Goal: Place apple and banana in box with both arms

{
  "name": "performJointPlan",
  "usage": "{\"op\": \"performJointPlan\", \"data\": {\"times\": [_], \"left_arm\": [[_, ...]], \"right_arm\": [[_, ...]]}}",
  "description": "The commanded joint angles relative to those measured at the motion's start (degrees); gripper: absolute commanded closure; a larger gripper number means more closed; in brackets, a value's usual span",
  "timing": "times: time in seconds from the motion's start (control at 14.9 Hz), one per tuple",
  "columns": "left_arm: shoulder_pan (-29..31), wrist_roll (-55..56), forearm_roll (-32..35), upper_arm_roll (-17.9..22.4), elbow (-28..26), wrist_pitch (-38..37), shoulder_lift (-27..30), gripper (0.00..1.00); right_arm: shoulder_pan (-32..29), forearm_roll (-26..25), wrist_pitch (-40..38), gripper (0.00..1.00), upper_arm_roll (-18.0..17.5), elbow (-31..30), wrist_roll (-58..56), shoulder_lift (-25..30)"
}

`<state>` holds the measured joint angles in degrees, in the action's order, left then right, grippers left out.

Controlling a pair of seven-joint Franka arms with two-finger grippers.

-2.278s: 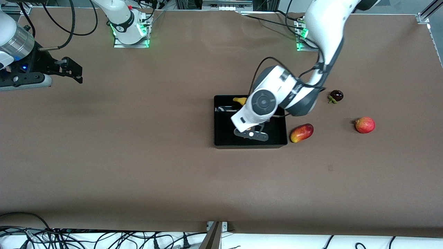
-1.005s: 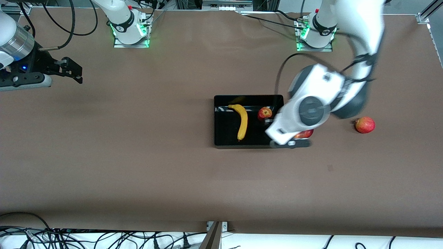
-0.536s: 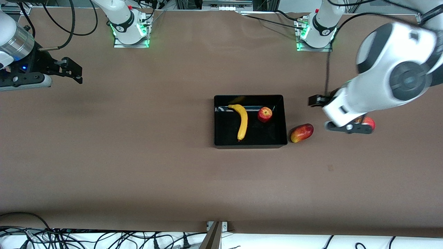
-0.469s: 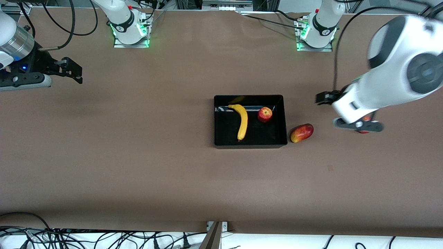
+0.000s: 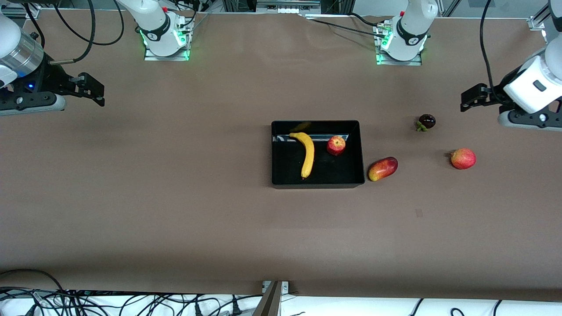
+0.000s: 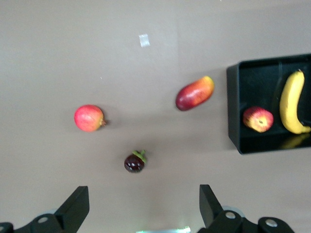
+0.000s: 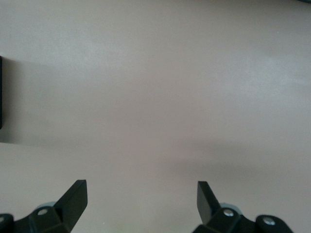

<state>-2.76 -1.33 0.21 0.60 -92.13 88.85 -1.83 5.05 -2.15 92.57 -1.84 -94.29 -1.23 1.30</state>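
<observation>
The black box (image 5: 285, 173) sits mid-table. The yellow banana (image 5: 308, 153) and the small red apple (image 5: 336, 145) lie in it, side by side and apart. My left gripper (image 5: 476, 98) is open and empty, up in the air over bare table at the left arm's end. Its wrist view shows the open gripper (image 6: 142, 199), the box (image 6: 234, 116), the banana (image 6: 291, 102) and the apple (image 6: 257, 119). My right gripper (image 5: 91, 87) waits at the right arm's end, open and empty, over bare table (image 7: 141, 194).
A red-and-yellow mango-like fruit (image 5: 383, 169) lies just beside the box toward the left arm's end. A pinkish-red round fruit (image 5: 463, 158) and a small dark purple fruit (image 5: 426, 121) lie farther toward that end. Cables run along the table's front edge.
My left arm has swung up and away from over the box to the left arm's end of the table. The banana and apple stay in the box. The right arm has not moved.
</observation>
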Motion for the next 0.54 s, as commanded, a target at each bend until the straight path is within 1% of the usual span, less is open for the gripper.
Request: {"op": "performJointPlan", "data": {"times": [0.0,0.47], "left_arm": [[0.13,-1.13,1.2,0.63,-10.08,8.0,6.04,0.0],[1.09,-1.04,1.2,0.63,-9.29,7.04,5.96,0.0]], "right_arm": [[-0.66,-0.93,-0.2,0.0,-0.71,1.12,-0.26,-0.42],[-0.66,-0.93,-0.2,0.0,-0.71,1.12,-0.26,-0.42]]}}
